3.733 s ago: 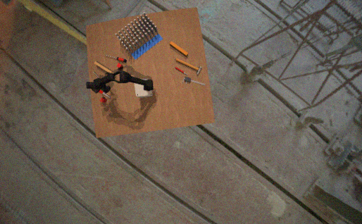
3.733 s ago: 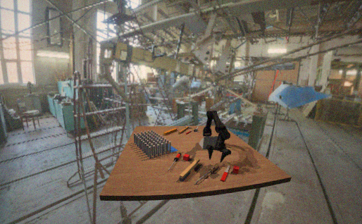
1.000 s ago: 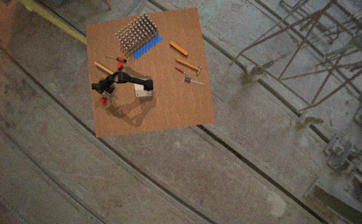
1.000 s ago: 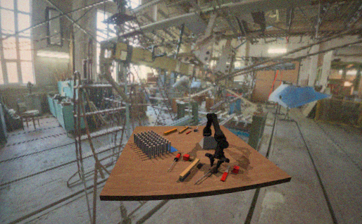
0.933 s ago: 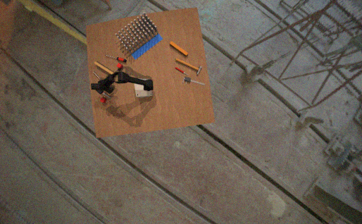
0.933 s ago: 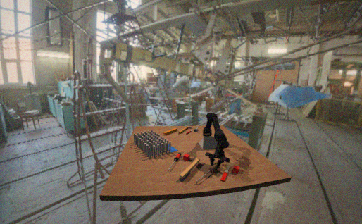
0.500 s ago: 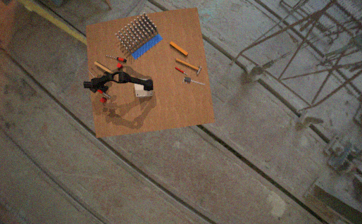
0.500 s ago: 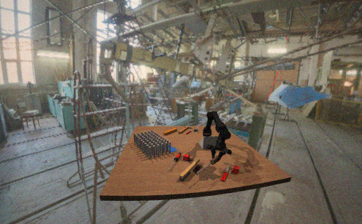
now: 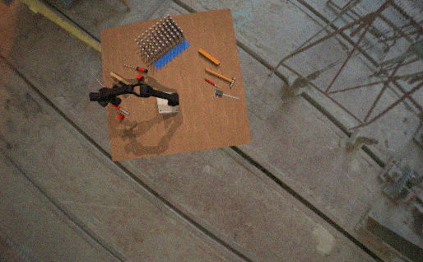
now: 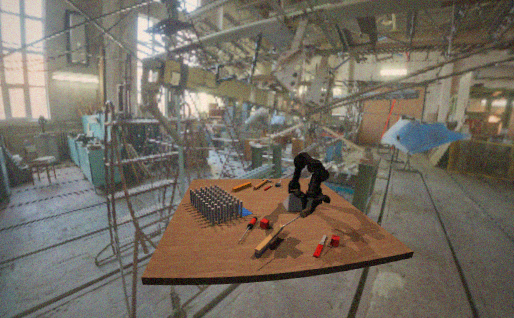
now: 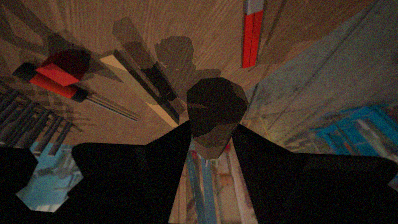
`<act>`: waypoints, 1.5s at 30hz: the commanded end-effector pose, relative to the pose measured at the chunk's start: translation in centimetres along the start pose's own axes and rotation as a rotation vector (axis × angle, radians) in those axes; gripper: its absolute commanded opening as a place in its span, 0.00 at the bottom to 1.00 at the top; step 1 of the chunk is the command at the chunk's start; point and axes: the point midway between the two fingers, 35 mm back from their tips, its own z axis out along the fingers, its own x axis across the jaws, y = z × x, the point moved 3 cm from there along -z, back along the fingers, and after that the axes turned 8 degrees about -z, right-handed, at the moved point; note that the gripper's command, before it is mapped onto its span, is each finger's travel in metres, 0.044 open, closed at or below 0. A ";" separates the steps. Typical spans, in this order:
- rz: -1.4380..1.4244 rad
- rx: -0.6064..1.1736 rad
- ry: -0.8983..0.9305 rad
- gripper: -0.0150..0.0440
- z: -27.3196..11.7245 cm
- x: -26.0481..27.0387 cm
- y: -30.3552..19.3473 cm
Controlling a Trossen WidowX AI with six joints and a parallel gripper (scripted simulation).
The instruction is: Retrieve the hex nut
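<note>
My gripper [image 9: 105,92] [image 10: 308,209] [image 11: 211,125] is shut on the dark handle of a thin-shafted tool [image 10: 292,220] [image 11: 216,102], away from the spacers. In the exterior view its thin shaft slants down-left from the fingers, above the table; in the wrist view the blunt, dark handle end shows between the fingers. The standing metal spacers [image 9: 160,38] [image 10: 216,204] [image 11: 34,122] form a dense upright block. The blue taped strip [image 9: 171,54] [image 10: 246,212] lies along their front. The hex nut cannot be made out in any view. The tool's tip shape is too small to tell.
Near the gripper lie a wooden-handled bar [image 9: 118,77] [image 10: 269,242], a red-black screwdriver [image 9: 141,69] [image 10: 252,222], a red-handled tool [image 10: 319,247] [image 11: 251,40] and red blocks [image 10: 264,224] [image 10: 335,241]. An orange bar [image 9: 208,57], hammer [image 9: 219,76] and grey-headed tool [image 9: 219,94] lie across the table.
</note>
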 end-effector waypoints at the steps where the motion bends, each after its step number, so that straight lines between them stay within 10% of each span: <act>1: 0.006 0.002 -0.006 0.25 -0.8 0.0 -0.4; 45: 1.369 -0.036 -0.046 0.25 -6.6 14.2 -5.0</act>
